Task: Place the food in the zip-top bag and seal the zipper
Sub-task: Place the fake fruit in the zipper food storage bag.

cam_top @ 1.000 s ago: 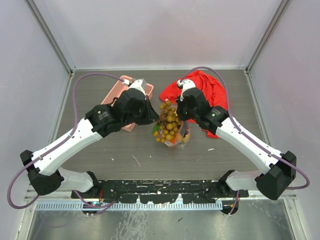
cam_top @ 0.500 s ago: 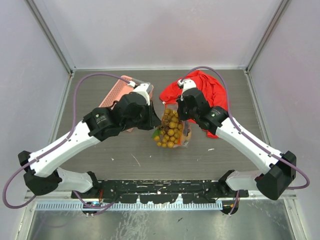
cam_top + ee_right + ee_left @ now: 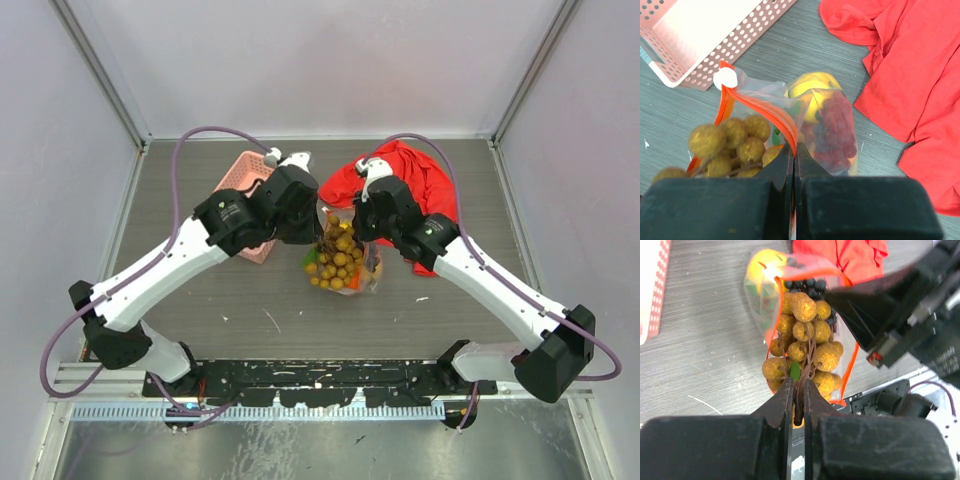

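- The left end effector [image 3: 797, 392] is clamped on the dark stems of the berries [image 3: 807, 337], and the whole bunch hangs below it.
- The bunch sits in the open mouth of the bag [image 3: 832, 125], with the orange-red zipper [image 3: 771, 114] looping round it.
- The right end effector [image 3: 794, 152] is pinched tight on the zipper edge at one side of the mouth.
- A yellow fruit [image 3: 812, 86] lies inside the bag, towards its far end.
- The bag rests on the grey surface [image 3: 250, 300], between the pink basket [image 3: 238, 178] and the red cloth [image 3: 425, 175], near both.
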### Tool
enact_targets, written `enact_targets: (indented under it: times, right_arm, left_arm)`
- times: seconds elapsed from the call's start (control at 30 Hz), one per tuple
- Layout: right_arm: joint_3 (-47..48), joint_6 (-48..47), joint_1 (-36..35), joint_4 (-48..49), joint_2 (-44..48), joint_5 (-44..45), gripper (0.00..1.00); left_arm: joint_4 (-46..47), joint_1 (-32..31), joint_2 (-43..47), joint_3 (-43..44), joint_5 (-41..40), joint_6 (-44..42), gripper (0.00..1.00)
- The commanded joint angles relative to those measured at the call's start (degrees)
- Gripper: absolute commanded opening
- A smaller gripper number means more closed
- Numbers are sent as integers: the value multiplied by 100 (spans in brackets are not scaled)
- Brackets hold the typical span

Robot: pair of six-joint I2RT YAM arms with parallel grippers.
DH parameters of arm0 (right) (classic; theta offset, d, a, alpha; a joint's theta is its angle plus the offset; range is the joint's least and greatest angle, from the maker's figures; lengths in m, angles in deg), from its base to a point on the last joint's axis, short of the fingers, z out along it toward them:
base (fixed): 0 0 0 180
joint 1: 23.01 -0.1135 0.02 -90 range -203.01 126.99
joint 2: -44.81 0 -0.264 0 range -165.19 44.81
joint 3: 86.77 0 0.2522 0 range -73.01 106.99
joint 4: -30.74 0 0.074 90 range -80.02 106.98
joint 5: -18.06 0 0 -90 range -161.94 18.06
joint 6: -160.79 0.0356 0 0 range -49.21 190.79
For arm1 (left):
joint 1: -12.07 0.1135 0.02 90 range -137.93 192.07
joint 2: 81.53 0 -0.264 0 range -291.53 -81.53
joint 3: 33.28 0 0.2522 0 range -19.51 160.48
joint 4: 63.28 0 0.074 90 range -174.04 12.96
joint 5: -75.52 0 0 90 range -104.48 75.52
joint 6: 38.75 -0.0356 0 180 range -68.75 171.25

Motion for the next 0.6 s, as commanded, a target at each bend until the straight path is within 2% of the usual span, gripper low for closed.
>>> enact_targets:
  times: [0.0,0.17,0.57]
  right_arm:
    - [-50,-39,4,457,350,-267,1]
    - [-89,-23,4,479,381,-364,1]
    - [-234,186,3,771,320,-740,1]
  left_arm:
    - [-292,311,-207,626,-314,357,4]
    - [-317,553,-483,954,-119,584,4]
    - [-87,574,-923,1232,43,865,0]
